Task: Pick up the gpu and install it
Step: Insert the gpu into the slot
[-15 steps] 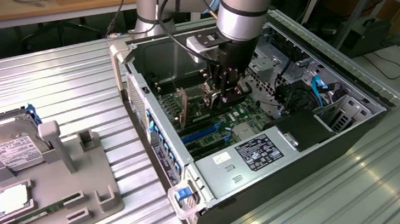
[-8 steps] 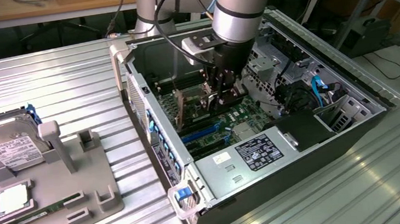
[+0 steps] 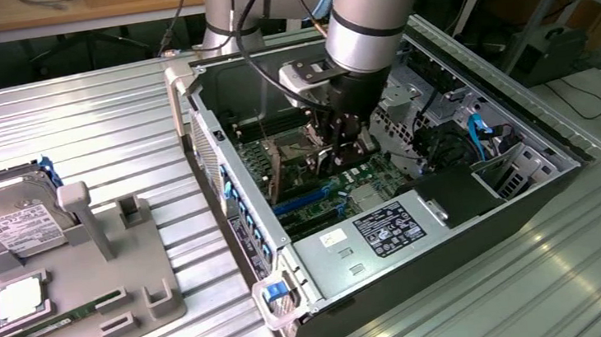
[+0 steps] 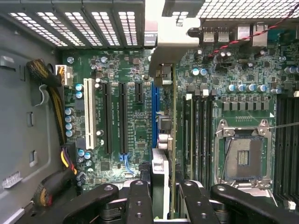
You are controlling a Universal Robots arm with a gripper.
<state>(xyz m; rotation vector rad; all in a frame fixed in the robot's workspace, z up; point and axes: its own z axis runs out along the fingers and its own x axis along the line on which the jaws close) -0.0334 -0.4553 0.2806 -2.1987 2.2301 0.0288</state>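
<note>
The gpu [image 4: 174, 135] shows edge-on in the wrist view as a thin green card, with its silver bracket [image 4: 170, 44] against the slotted rear wall of the open computer case [image 3: 321, 257]. My gripper [image 4: 166, 203] is shut on the card's near end, one black finger [image 4: 140, 200] on each side. The card stands upright beside the long blue slot [image 4: 153, 116] on the motherboard; I cannot tell whether it touches the slot. In the exterior view my gripper [image 3: 334, 150] reaches down into the case and the gpu [image 3: 274, 169] runs from it toward the rear wall.
Black expansion slots [image 4: 122, 116] and a white slot [image 4: 87, 114] lie beside the blue one. The processor socket [image 4: 243, 156] and memory slots [image 4: 198, 135] are on the other side. A cable bundle [image 4: 51, 93] runs along the case wall. Outside, a grey fixture [image 3: 80, 289] holds a hard drive [image 3: 13, 217].
</note>
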